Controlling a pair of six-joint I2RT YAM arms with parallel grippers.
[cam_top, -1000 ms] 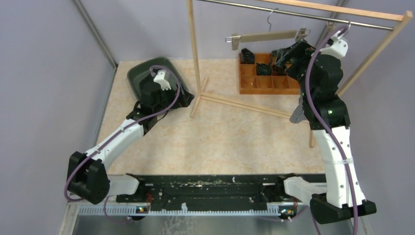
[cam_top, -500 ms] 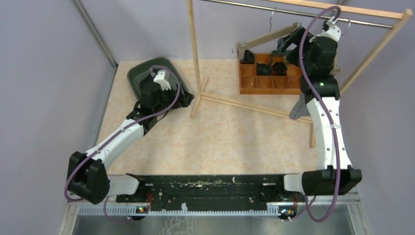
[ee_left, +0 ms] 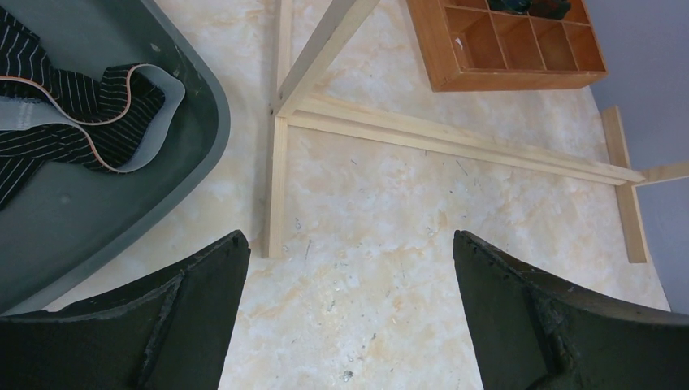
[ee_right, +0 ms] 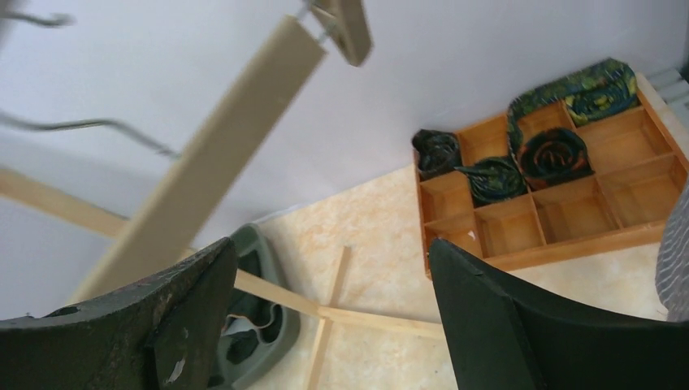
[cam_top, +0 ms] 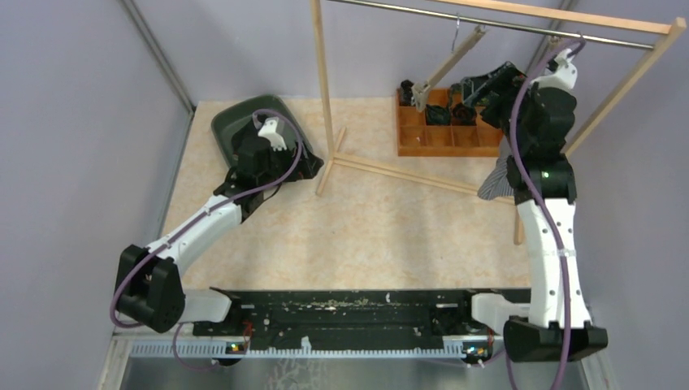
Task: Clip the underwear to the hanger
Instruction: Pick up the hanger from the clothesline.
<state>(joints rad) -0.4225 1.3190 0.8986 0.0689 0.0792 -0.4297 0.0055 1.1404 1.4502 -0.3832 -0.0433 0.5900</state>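
Note:
The wooden hanger (cam_top: 448, 63) hangs by its wire hook from the metal rail and tilts steeply, clip end (cam_top: 418, 96) down to the left. In the right wrist view its bar (ee_right: 219, 138) and a clip (ee_right: 345, 28) pass above my left finger. My right gripper (cam_top: 487, 81) (ee_right: 331, 248) is open and empty, just right of the hanger. Black striped underwear (ee_left: 73, 114) lies in the grey tray (ee_left: 195, 138) (cam_top: 231, 122). My left gripper (cam_top: 307, 166) (ee_left: 349, 236) is open and empty over the table beside the tray.
The wooden rack's post (cam_top: 322, 89) and floor feet (ee_left: 455, 146) cross the table. A wooden compartment box (cam_top: 443, 130) (ee_right: 561, 203) holds rolled dark cloths. A grey striped cloth (cam_top: 496, 183) (ee_right: 674, 260) shows by the right arm.
The hanger has swung from nearly level to a steep tilt, its left clip end dropping. The right arm has shifted near the rail. The left arm has barely moved.

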